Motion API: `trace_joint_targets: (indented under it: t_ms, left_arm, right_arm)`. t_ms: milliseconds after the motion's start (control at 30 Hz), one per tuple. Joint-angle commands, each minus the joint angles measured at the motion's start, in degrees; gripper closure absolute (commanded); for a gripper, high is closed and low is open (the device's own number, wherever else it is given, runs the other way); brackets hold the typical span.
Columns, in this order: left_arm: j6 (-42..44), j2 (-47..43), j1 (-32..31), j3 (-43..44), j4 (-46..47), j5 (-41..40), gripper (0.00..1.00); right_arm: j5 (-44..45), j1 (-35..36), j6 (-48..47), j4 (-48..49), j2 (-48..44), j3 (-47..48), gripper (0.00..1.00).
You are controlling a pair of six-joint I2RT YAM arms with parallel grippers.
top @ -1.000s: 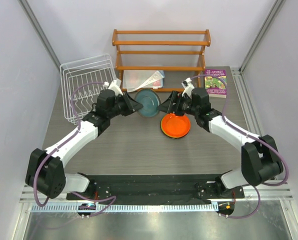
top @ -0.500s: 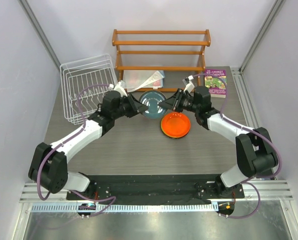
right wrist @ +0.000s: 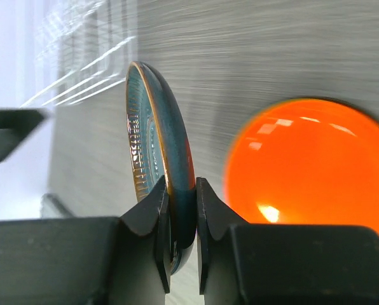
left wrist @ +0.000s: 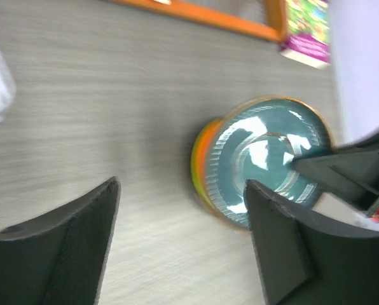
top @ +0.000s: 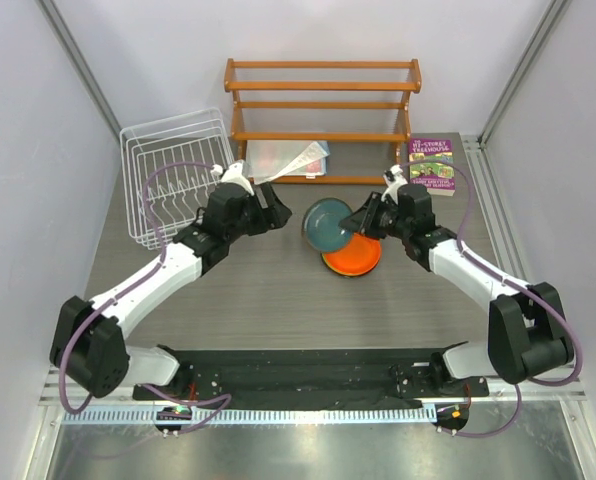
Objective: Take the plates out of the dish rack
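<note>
teal plate (top: 328, 224) aslant over orange plate (top: 363, 258)

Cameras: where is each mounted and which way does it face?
Top external: above and behind the bases, looking down on the table; left arm and right arm in full, dish rack far left.
Left wrist: on the left arm, looking past its open left pincer at the teal plate, orange plate behind it.
Right wrist: on the right arm, looking along the right pincer, shut on the teal plate's rim.
Shared: both wrist views show the teal and orange plates.
</note>
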Motion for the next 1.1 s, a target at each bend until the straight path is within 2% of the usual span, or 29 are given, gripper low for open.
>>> trace_joint_targets:
  t_ms: [0, 33, 67, 100, 333, 467, 867, 900, 967, 1000, 1067]
  left_arm:
    - [6.6, -4.8, 0.1, 2.8, -5.6, -13.2, 0.14]
    - [7.7, -5.3, 0.1, 2.7, -6.4, -14.5, 0.13]
    - [8.1, -5.7, 0.1, 2.5, -6.9, -16.3, 0.01]
    - [8.6, -6.7, 0.1, 2.3, -8.1, -18.9, 0.01]
    - [11.5, -9.1, 0.1, 0.2, -10.8, -30.0, 0.0]
    - [11.9, -10.2, 0.1, -0.9, -11.6, -33.8, 0.01]
    - [13.6, -12.3, 0.1, -2.9, -11.1, -36.8, 0.01]
    - [13.7, -12.0, 0.1, -2.9, -10.8, -36.6, 0.01]
    - [14.2, -10.4, 0.1, -2.9, -11.4, -36.8, 0.01]
    - [13.9, -9.9, 0.1, -2.5, -11.9, -37.8, 0.0]
    - [13.7, -8.7, 0.1, -1.8, -12.6, -38.0, 0.0]
  right_arm:
    - [5.4, -2.5, -3.7, -3.6, -4.5, 0.0, 0.99]
    - [6.0, -2.7, -4.2, -4.4, -4.7, -0.3, 0.99]
    - [6.5, -3.2, -4.9, -5.3, -4.7, -0.4, 0.99]
    - [7.0, -3.4, -5.1, -5.3, -4.8, -0.6, 0.99]
    - [8.7, -4.2, -5.9, -7.1, -2.8, -1.9, 0.99]
    - [9.5, -4.4, -6.4, -7.0, -1.0, -1.9, 0.99]
    - [11.8, -4.6, -6.6, -6.2, 1.5, -2.6, 0.98]
    - [11.6, -4.6, -6.6, -6.3, 1.6, -2.6, 0.95]
    - [11.7, -4.6, -6.6, -6.5, 1.6, -2.8, 0.83]
    - [12.2, -4.5, -7.0, -6.9, 1.6, -2.6, 0.7]
    - [12.8, -4.5, -8.2, -9.4, 1.9, -1.5, 0.64]
